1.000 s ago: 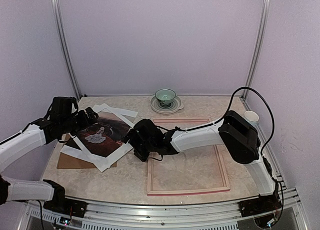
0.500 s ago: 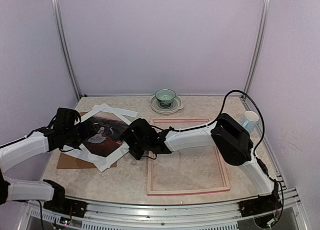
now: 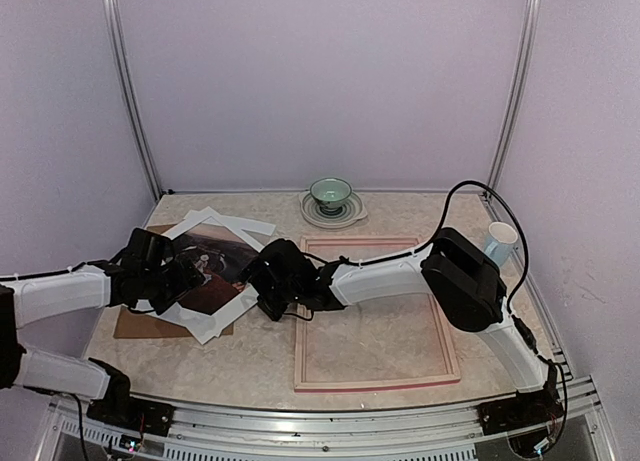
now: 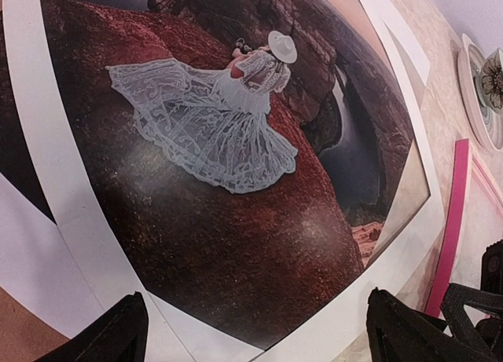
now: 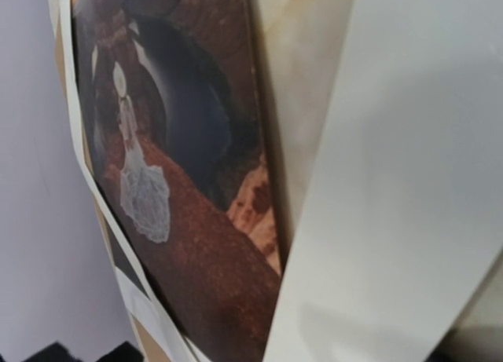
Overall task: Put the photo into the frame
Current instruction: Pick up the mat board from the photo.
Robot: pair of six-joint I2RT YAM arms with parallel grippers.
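Lilac walls and a marbled table (image 3: 200,361) surround the job, but I start at my left gripper (image 4: 255,338): its jaws stand apart, hovering right over the photo (image 4: 220,181). The photo lies face up with the white mat (image 3: 212,323) loose about it, partly on the brown backing board (image 3: 140,326). My right gripper (image 3: 262,281), spread wide too and holding nothing, sits at the photo's right edge. I judge the print's long axis runs near-left to far-right, askew to the frame (image 3: 375,384), which lies flat just to its right. My left arm is nearer.
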